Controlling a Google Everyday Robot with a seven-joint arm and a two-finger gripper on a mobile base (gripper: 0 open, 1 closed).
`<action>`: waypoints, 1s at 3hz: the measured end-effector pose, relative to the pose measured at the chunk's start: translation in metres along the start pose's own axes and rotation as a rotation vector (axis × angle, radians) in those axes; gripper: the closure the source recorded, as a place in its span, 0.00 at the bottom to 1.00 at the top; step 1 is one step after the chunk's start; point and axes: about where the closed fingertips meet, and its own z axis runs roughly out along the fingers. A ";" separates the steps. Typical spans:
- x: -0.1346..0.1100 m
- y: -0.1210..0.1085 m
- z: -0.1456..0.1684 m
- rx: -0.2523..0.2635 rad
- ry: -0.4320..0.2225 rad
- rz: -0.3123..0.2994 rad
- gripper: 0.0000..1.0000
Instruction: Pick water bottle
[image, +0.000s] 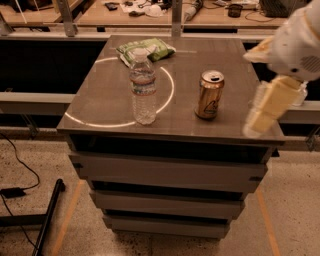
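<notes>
I have the water bottle (143, 87) standing upright on the bench (235, 65), left of centre and toward the front edge. It is a tall clear plastic bottle with ribbed walls and a white cap. A pale label band wraps its upper body, and I can make out a little red on it. The bottle looks mostly see-through, the grey bench top showing through its lower half. Its base sits right on a thin white ring (172, 85) marked on the bench surface, at the ring's near side. To the bottle's right, clearly apart from it, a gold-bronze drink can (209, 95) stands upright with its opened top facing up; the bottle is noticeably taller than it. Behind the bottle, near the far edge, a crumpled green packet (146, 49) lies flat. The tool (257, 120) hangs at the bench's right front corner, pale yellow and pointing down and to the left from the arm's white housing (297, 42). It is to the right of the can and well apart from the bottle. The tool is fully open, and it has no hold on the bottle.
</notes>
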 end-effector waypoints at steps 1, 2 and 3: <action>-0.074 -0.005 0.037 -0.093 -0.223 -0.065 0.00; -0.115 -0.007 0.059 -0.135 -0.321 -0.104 0.00; -0.148 -0.014 0.071 -0.137 -0.390 -0.141 0.00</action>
